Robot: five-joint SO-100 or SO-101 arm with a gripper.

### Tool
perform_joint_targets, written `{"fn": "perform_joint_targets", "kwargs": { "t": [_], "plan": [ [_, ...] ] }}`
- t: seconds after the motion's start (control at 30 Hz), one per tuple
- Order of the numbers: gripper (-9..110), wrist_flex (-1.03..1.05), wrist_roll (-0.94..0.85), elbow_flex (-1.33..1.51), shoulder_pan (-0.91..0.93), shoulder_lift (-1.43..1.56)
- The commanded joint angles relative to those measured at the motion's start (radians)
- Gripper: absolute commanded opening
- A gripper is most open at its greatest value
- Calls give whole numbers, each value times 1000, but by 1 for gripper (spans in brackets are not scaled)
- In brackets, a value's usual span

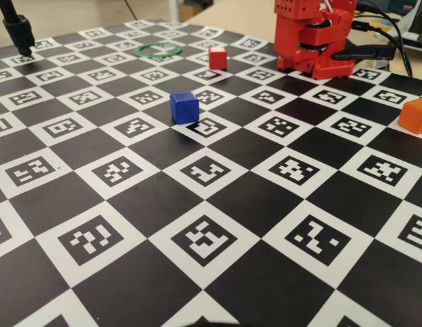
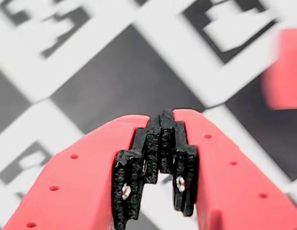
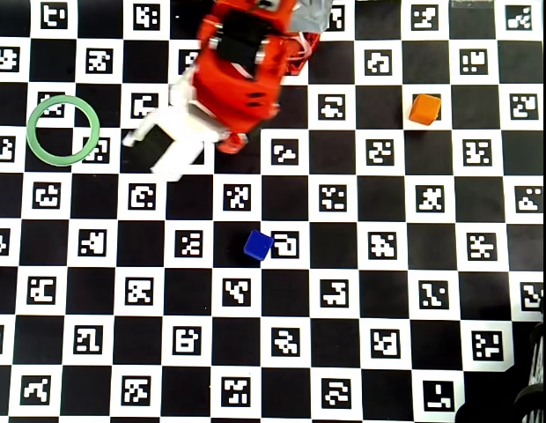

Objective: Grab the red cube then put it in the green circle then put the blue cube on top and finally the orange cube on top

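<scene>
Tool (image 2: 160,143) jaws pressed together in the wrist view, black pads meshed, nothing between them. It hangs over a black square of the checkerboard table (image 2: 115,81). Blurred red cube (image 2: 285,72) sits at the right edge of that view, apart from the tool.

Fixed view: red arm (image 1: 313,37) folded up at the far right, tool itself not clear from here. Red cube (image 1: 218,58) rests on the table just left of the arm, not gripped. Green circle (image 1: 158,49) lies flat at the far side, left of the red cube, centre open. Blue cube (image 1: 184,107) stands nearer, about mid-table, well apart from the rest. Orange cube (image 1: 414,115) is at the right edge, partly cut off. Black stand (image 1: 19,30) at far left.

Overhead view: arm (image 3: 238,75) at top centre, covering the red cube. Green circle (image 3: 63,130) at the left, apart from the arm. Blue cube (image 3: 258,245) near centre on a black square. Orange cube (image 3: 424,108) at upper right. All 3 cubes separate, none stacked.
</scene>
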Motion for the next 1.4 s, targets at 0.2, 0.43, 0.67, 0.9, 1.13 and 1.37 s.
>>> {"fn": "perform_joint_targets", "kwargs": {
  "t": [0.2, 0.43, 0.67, 0.9, 1.13, 1.37],
  "plan": [
    [-4, 92, -163, -32, 267, -91],
    [-4, 23, -160, 129, 281, -40],
    [-4, -146, -118, 293, 278, -40],
    [-4, -245, -110, 419, 258, -25],
    [-3, -250, -118, 456, 252, -20],
    [-3, -268, -156, 508, 255, -8]
  ]
}}
